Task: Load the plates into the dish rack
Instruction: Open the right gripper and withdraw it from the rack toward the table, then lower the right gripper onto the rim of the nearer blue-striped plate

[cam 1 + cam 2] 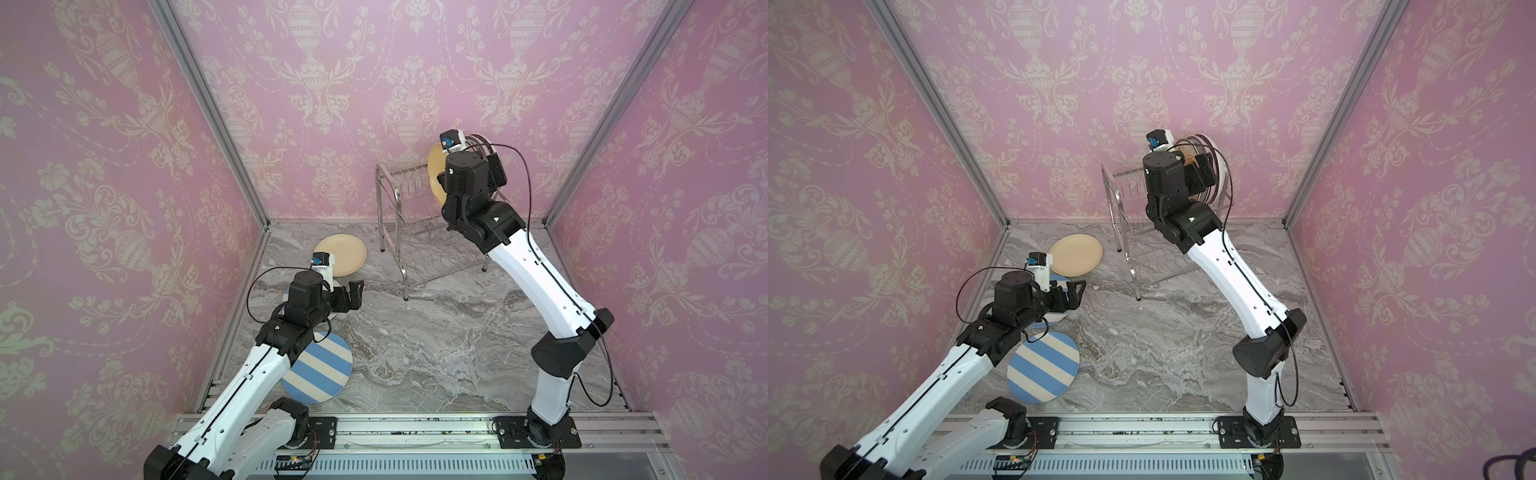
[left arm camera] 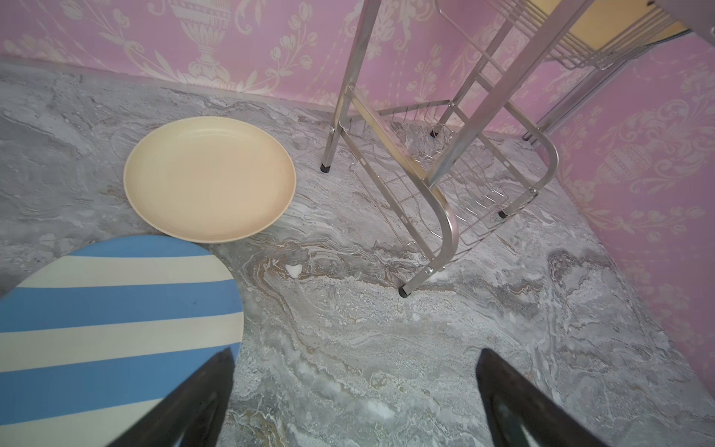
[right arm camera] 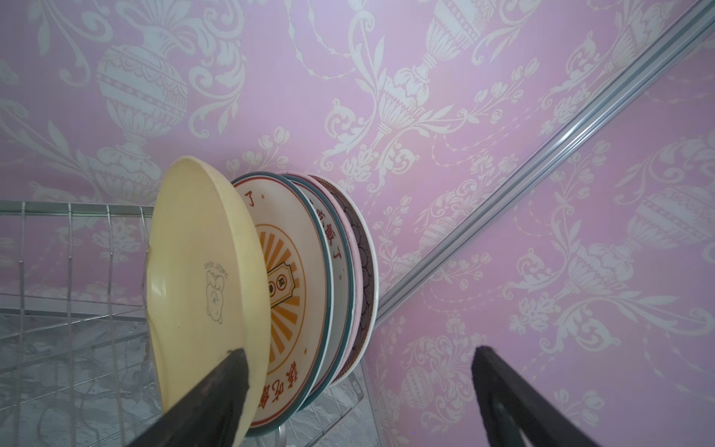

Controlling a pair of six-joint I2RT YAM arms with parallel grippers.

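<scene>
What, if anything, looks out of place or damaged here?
Nothing stands out: five plates stand on edge in the rack, three others lie flat on the table, nothing visibly broken or spilled.

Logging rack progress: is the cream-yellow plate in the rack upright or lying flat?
Upright: the cream-yellow plate stands on edge in the dish rack beside the sunburst plate.

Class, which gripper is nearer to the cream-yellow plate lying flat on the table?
Left. The left gripper hangs open close beside the cream-yellow plate; the right gripper is far off, open at the dish rack's upper tier.
</scene>
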